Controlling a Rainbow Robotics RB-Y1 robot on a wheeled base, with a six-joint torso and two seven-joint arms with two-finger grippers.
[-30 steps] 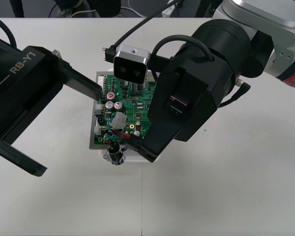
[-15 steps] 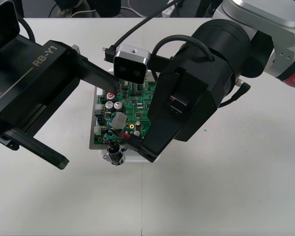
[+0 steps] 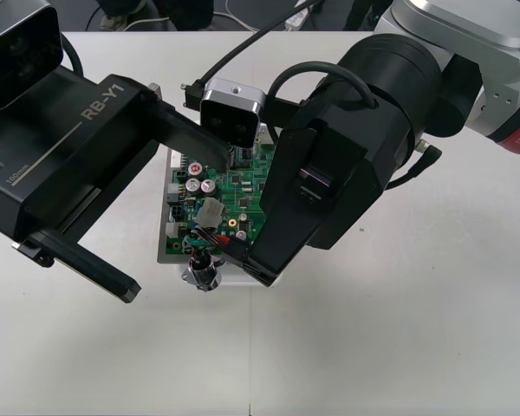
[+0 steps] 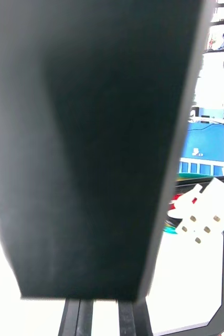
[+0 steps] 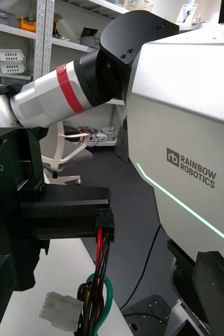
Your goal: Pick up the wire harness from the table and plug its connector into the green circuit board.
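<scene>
Two sets of jaws are at work. The right jaws are clamped on the wire harness [image 3: 199, 241] by its black plug [image 5: 105, 233], over the near edge of the green circuit board [image 3: 243, 186]. The left jaws are held wide apart at upper left. The wires are judged light and limp, so the small rigid plug is best gripped squarely and pressed gently. Seating cannot be told.

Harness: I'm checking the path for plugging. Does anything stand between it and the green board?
Nothing visible does. The right tool holds the harness by its black plug over the near edge of the green board. The left tool, open, has one finger above the board's far left part, apart from the harness.
</scene>
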